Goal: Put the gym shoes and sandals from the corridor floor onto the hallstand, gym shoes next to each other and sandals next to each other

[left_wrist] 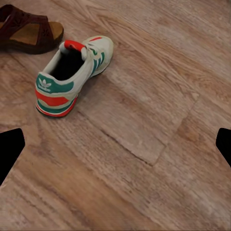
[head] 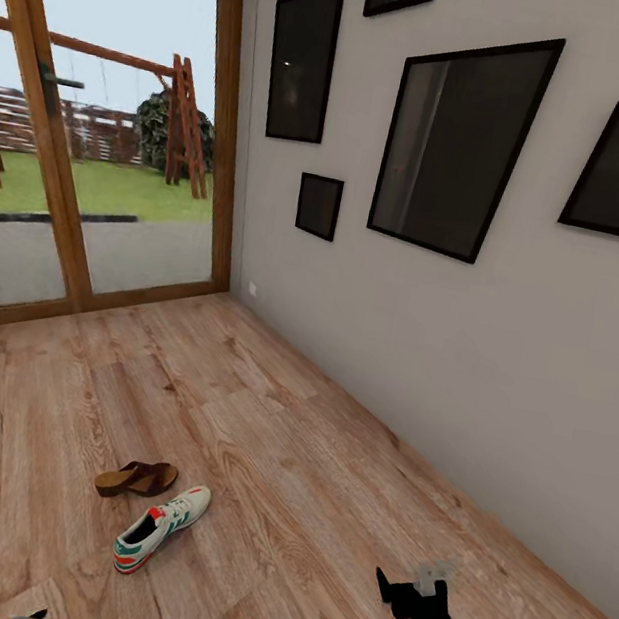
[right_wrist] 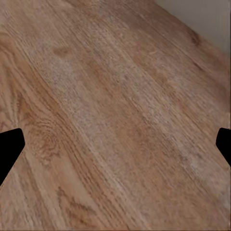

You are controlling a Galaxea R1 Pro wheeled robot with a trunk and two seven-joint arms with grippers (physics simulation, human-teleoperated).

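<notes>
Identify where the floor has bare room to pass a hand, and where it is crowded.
Bare planks of the corridor floor run between the gym shoe and the grey wall, and up toward the glass door. It is crowded where the sandal lies close by the shoe.

the light-brown wood-grain plank corridor floor (right_wrist: 115, 120) runs across nearly the whole picture, its boards lying diagonally with darker streaks and a swirling knot pattern in the grain near one side. at one corner a strip of pale grey wall (right_wrist: 207, 19) meets the planks along a thin darker line. the right gripper (right_wrist: 115, 144) shows as two black fingertips (right_wrist: 9, 149) at opposite edges, spread wide apart with bare floor between them and nothing held.
</notes>
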